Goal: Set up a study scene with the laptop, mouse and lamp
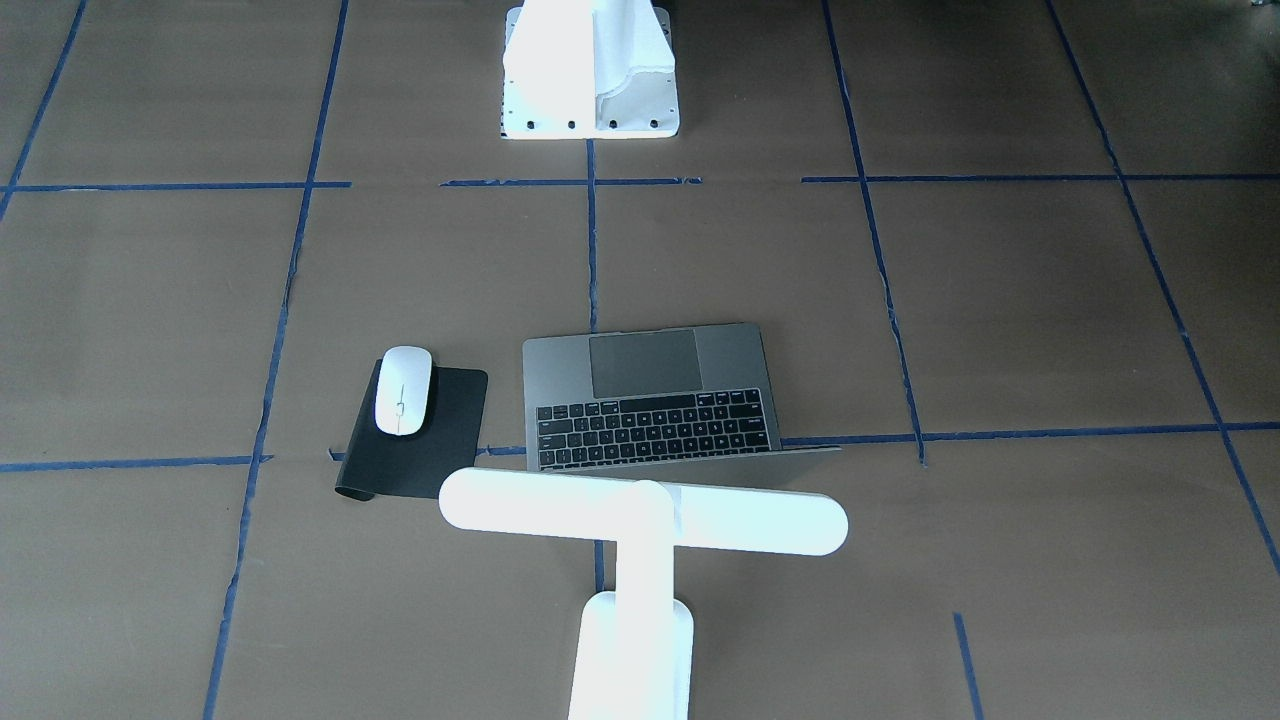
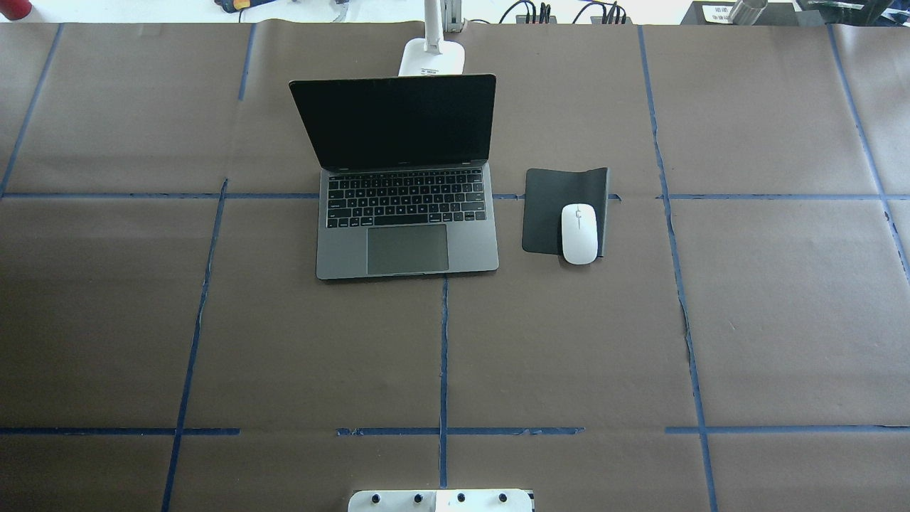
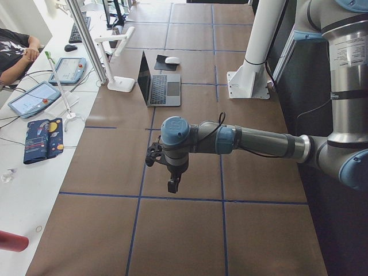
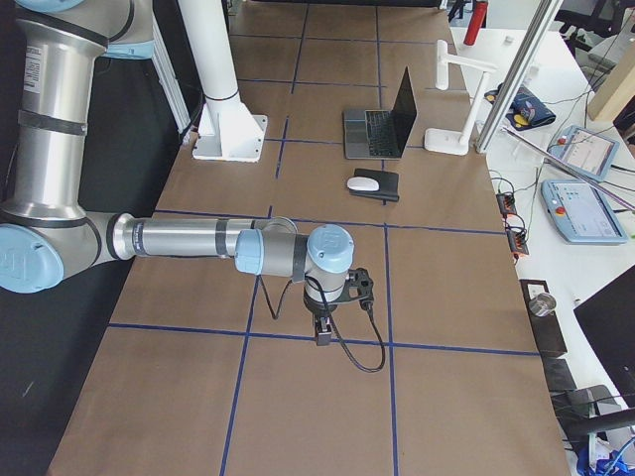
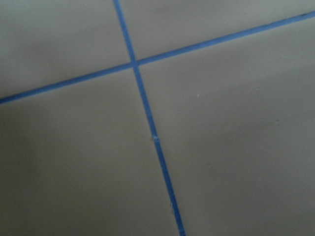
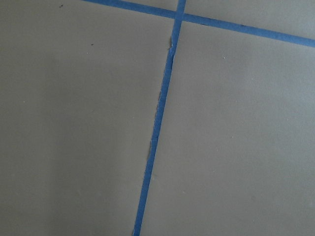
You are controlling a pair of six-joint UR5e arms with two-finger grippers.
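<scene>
The laptop (image 2: 407, 245) stands open at the table's far middle, its dark screen facing the robot; it also shows in the front view (image 1: 650, 395). The white mouse (image 2: 579, 233) lies on a black mat (image 2: 558, 192) right beside the laptop. The white T-shaped lamp (image 1: 640, 520) stands behind the laptop's lid, its base (image 2: 431, 57) at the far edge. My left gripper (image 3: 172, 185) hangs over bare paper at the table's left end, and my right gripper (image 4: 322, 332) at the right end. I cannot tell whether either is open or shut. Both wrist views show only brown paper and blue tape.
The white bolted pedestal (image 1: 590, 70) stands at the robot's side of the table. A side table beyond the far edge holds tablets (image 3: 34, 98), a metal post (image 3: 89, 40) and cables. A person (image 3: 14, 49) sits there. Blue tape lines (image 2: 443, 355) grid the brown paper.
</scene>
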